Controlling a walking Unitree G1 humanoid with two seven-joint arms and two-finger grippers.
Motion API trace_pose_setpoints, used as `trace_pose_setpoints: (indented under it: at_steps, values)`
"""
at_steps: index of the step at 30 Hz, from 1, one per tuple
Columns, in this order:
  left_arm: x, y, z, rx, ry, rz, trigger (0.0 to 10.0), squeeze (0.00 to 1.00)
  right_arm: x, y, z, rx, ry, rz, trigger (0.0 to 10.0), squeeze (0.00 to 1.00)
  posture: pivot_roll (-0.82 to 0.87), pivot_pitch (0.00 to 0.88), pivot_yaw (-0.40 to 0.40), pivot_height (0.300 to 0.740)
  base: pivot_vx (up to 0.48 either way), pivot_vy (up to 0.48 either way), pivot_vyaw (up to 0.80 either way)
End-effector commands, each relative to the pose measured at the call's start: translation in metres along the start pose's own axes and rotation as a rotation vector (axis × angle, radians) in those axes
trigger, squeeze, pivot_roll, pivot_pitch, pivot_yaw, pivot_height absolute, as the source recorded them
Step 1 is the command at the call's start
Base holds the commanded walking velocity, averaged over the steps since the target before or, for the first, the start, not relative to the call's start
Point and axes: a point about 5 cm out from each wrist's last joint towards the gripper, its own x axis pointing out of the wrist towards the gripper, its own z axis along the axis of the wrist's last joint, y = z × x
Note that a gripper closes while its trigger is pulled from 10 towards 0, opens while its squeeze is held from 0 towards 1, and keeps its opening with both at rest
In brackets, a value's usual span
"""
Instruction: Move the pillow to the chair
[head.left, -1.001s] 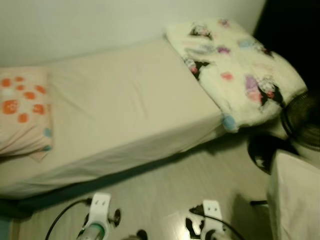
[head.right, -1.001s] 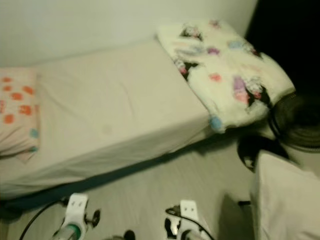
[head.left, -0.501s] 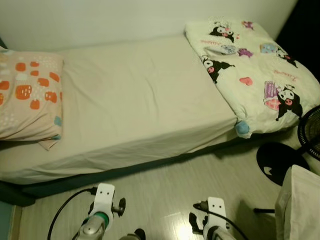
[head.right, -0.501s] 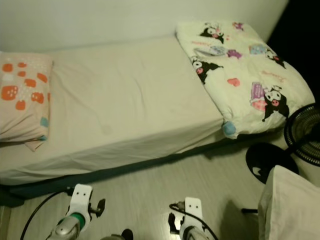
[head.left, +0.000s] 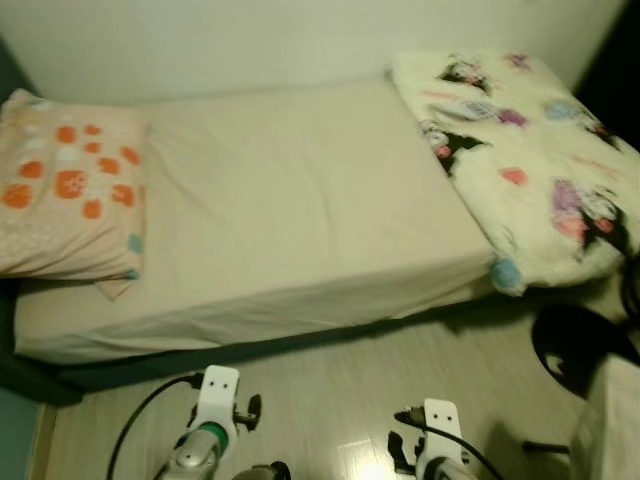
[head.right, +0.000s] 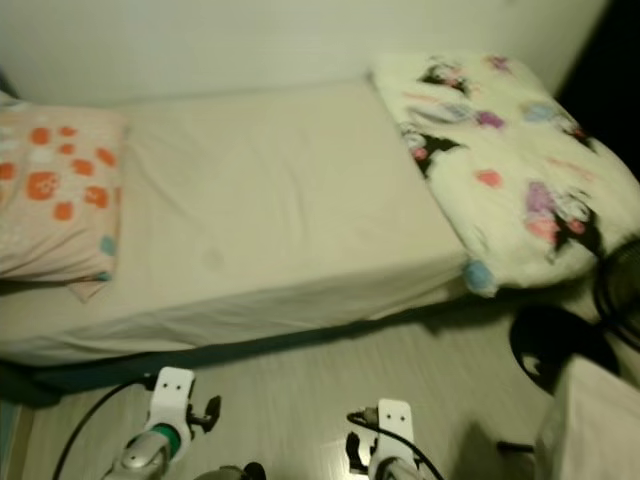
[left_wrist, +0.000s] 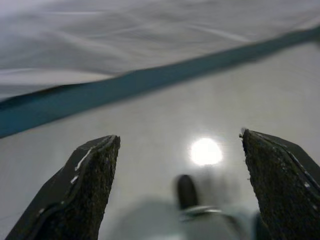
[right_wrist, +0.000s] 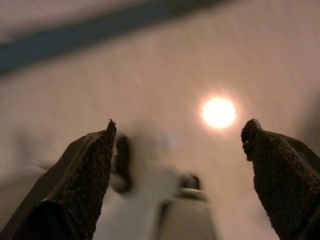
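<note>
You are at the approach step: one pillow (head.left: 70, 200), orange-spotted, lies at the upper left of the frame on the bed (head.left: 300, 220), untouched. Low in the frame, the left tool (left_wrist: 175, 190) hangs with fingers spread wide over the floor (head.left: 330, 400), and the right tool (right_wrist: 175, 185) likewise. One patterned blanket (head.left: 520, 160) covers the upper right. Next, you need to step closer and reach left.

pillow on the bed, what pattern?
Pale peach pillow with orange blotches and a few white and blue ones; clearest in the left eye view.
</note>
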Motion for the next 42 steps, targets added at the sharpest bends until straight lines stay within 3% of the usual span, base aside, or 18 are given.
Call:
trace_pose_setpoints:
  at_steps: [1,23,42]
  values:
    - [0.0008,-0.0058,0.0014,-0.014,-0.004,-0.011,10.0,0.00,-0.0039,-0.0082,-0.0135,0.032,0.039,-0.031,10.0,0.00,0.05,0.032,0.070,0.740,0.428,0.000,0.00]
    - [0.0012,-0.0045,0.0024,-0.017,-0.006,-0.008,10.0,0.00,-0.0029,-0.0070,-0.0108,0.017,0.036,-0.022,10.0,0.00,0.06,0.028,0.065,0.740,0.416,0.000,0.00]
    - [0.0021,-0.0041,0.0073,0.009,-0.035,-0.004,10.0,0.00,-0.0038,-0.0089,-0.0135,0.015,0.046,-0.028,10.0,0.00,0.05,0.031,0.068,0.740,0.000,-0.016,0.00]
